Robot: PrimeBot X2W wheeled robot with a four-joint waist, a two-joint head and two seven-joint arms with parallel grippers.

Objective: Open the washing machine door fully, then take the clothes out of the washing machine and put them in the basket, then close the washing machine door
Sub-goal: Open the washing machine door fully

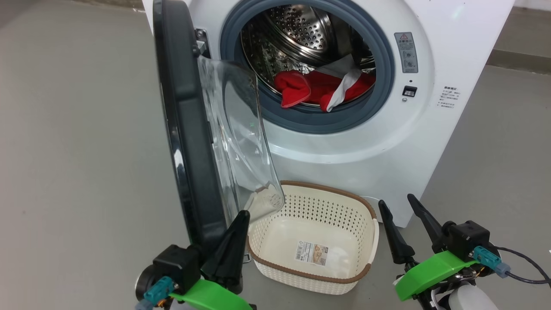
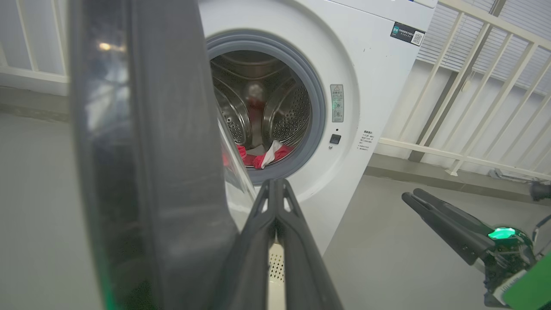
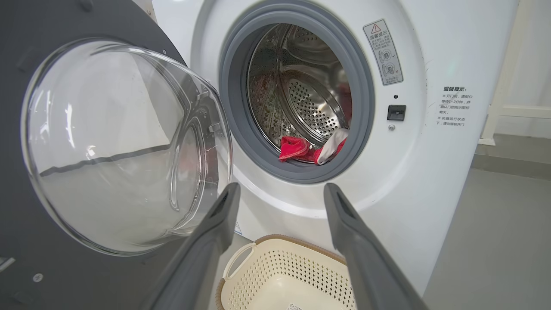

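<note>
We see two tools, each with a pair of long, dark fingers that taper to blunt tips. The left tool and the right tool each grow from a black boxy block fixed to a bright green bracket. A teal connector with a grey collar plugs in beside each block, and a thin black cable runs from the right one. Under the right bracket we see a smooth white forearm. Up close the fingers look matt grey, with slotted hollows near their tips. A small green light glows on the right tool's body.
</note>
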